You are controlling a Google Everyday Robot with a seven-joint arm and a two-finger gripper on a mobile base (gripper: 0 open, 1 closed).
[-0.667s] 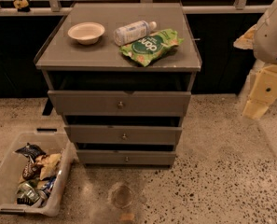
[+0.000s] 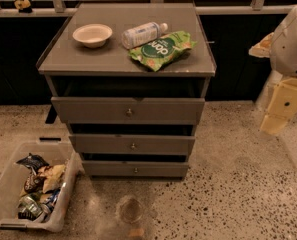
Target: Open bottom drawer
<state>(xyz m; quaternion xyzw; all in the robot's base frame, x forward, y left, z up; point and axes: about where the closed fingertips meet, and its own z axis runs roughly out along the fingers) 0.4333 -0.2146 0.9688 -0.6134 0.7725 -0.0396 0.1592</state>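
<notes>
The bottom drawer point(image 2: 135, 169) is the slimmest grey front, lowest of three on the grey cabinet point(image 2: 125, 64), with a small round knob at its centre. Its front sits about in line with the cabinet, just above the floor. The middle drawer point(image 2: 133, 145) and top drawer point(image 2: 128, 110) are above it, with dark gaps between the fronts. My gripper point(image 2: 282, 106) hangs on the cream-coloured arm at the right edge of the camera view. It is well to the right of the cabinet, about level with the top drawer, and touches nothing.
On the cabinet top are a white bowl point(image 2: 92, 35), a lying plastic bottle point(image 2: 144, 33) and a green chip bag point(image 2: 160, 49). A clear bin point(image 2: 10, 159) of snack packets and cans stands on the speckled floor at left. A dark wall runs behind.
The arm has shifted very slightly downward at the right edge. The drawers and the objects on the cabinet have not moved.
</notes>
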